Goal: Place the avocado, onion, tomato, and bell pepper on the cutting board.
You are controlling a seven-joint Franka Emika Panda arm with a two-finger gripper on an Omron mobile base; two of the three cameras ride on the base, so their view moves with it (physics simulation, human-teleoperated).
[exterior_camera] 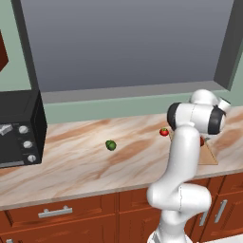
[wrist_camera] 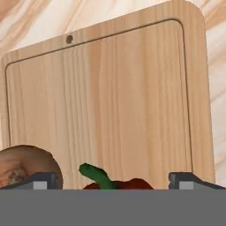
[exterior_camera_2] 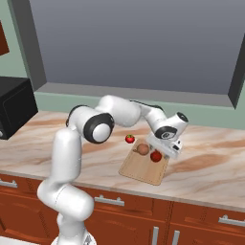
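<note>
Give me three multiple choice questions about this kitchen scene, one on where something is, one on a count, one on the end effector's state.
1. Where is the small dark green avocado?
A. on the marble counter, away from the board
B. on the board
C. in the end effector

2. How many produce items lie on the light tan wooden cutting board?
A. none
B. two
C. four

3. The end effector is:
A. shut on the tomato
B. open
C. shut, empty

Answers: 1 A, it sits alone on the counter. 2 B, the brownish onion and dark red bell pepper; the bright red tomato lies beside the board. 3 B, fingers spread above the pepper.
</note>
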